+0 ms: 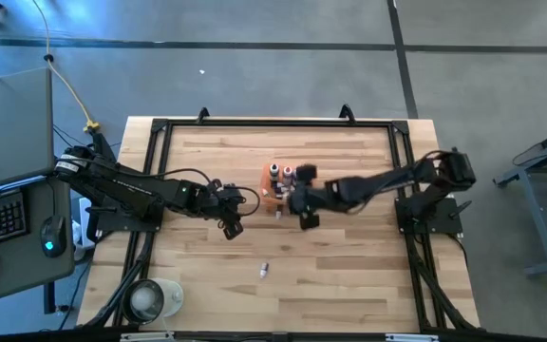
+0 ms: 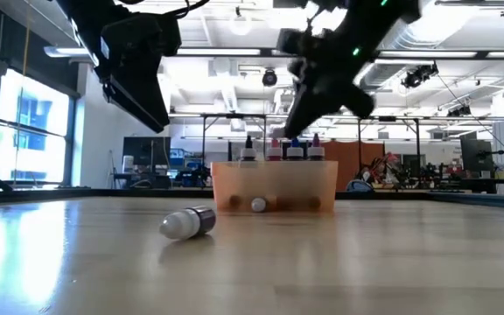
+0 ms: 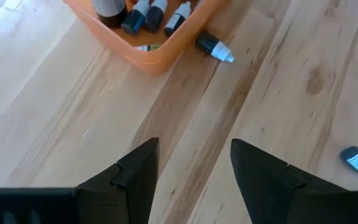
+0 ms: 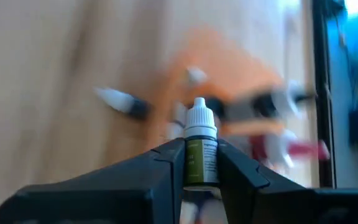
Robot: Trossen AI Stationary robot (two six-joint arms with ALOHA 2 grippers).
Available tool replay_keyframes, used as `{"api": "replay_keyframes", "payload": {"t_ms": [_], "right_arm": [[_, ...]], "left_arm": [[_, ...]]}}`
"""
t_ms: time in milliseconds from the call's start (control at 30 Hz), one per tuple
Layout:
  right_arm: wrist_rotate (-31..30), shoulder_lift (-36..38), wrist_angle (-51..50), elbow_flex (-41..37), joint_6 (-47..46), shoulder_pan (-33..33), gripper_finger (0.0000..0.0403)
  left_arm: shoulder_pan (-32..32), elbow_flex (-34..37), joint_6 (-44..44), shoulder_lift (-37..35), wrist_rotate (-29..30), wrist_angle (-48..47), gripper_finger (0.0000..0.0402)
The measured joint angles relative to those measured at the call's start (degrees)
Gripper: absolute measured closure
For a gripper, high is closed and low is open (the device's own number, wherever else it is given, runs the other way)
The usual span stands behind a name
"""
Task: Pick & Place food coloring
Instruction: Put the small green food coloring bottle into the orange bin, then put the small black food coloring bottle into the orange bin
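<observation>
Several bottles already stand in the orange tray (image 1: 275, 185) mid-surface. The right hand (image 4: 201, 163) grips another bottle (image 4: 200, 149); the left hand (image 3: 194, 171) hangs open. Two bottles (image 3: 215, 46) remain loose.

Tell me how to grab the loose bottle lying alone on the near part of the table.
Grip the food coloring bottle across its dark body, coming straight down with the fingers either side of its length. It lies on its side, dark base toward the orange tray, with open wood all around, so a top approach looks unobstructed.
</observation>
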State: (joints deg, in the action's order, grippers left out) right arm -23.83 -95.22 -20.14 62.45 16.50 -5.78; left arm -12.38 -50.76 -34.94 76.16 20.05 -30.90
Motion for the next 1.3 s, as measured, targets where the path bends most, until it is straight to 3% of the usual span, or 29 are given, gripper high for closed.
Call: {"api": "replay_keyframes", "payload": {"t_ms": [233, 500, 733, 900, 967, 1300], "right_arm": [[3.3, -0.1, 4.1, -4.4, -7.0, 9.1, 0.0317], [5.1, -0.1, 7.9, -6.1, -4.9, 10.1, 0.029], [3.7, -0.1, 9.4, -3.9, -4.0, 4.3, 0.0282], [14.1, -0.1, 15.0, -3.8, -7.3, -0.9, 0.0281], [14.7, -0.1, 18.0, -4.2, -12.3, -2.7, 0.0281], [3.0, -0.1, 27.7, -14.0, -22.9, -9.3, 0.0282]], "left_arm": [[0.0, 0.0, 0.0, 0.0, -0.4, 0.4, 0.0206], [0.0, 0.0, 0.0, 0.0, -1.6, 0.4, 0.0206], [0.0, 0.0, 0.0, 0.0, -1.7, 0.4, 0.0206], [0.0, 0.0, 0.0, 0.0, -1.7, 1.2, 0.0206], [0.0, 0.0, -0.6, 0.0, -1.7, 1.7, 0.0206], [0.0, -0.1, -2.9, 2.9, -1.9, 10.8, 0.0206]]}}
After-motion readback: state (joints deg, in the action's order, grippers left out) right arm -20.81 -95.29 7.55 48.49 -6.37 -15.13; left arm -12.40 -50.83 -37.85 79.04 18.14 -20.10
